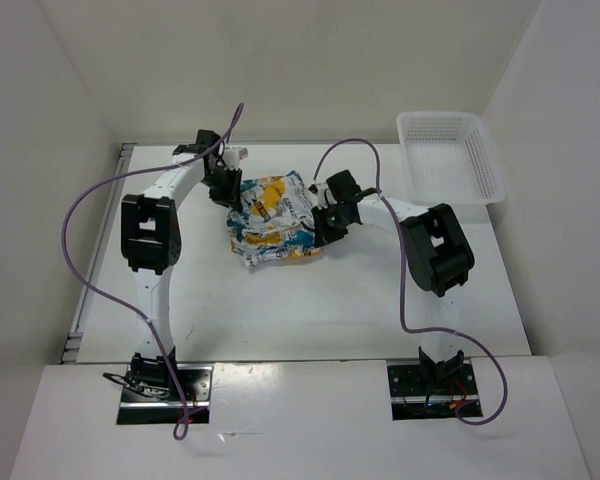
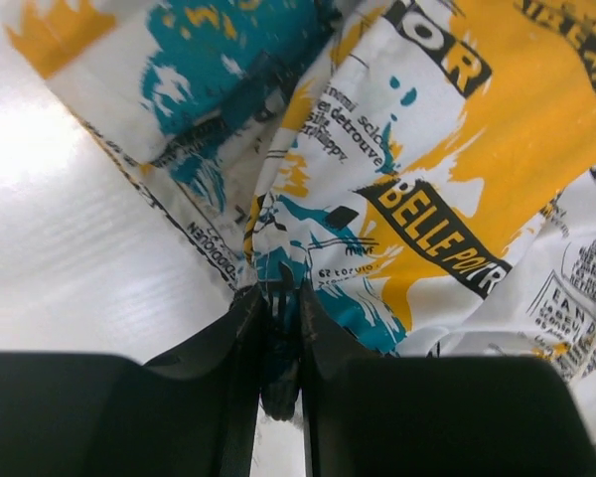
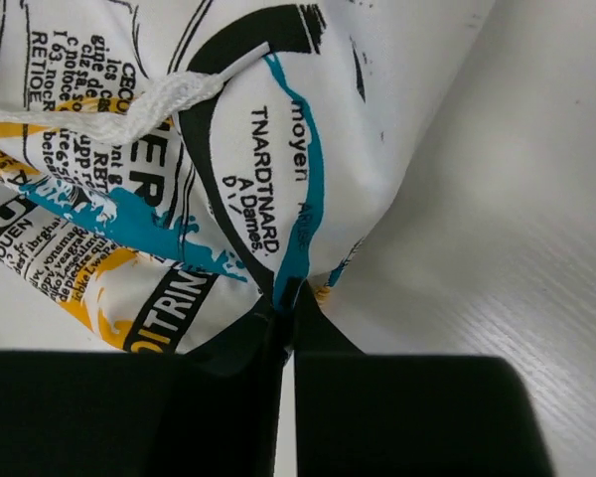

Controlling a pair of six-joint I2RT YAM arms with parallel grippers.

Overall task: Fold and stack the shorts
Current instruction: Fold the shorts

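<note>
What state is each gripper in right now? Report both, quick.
Left gripper: closed, fingers pinching a fold of the shorts.
Right gripper: closed, fingers pinching an edge of the shorts.

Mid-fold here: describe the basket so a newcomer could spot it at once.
On the white table, go to the far right corner. The basket sits there, a white rectangular plastic mesh tray. Unlike the shorts crumpled mid-table, it is rigid, plain white and unprinted.
</note>
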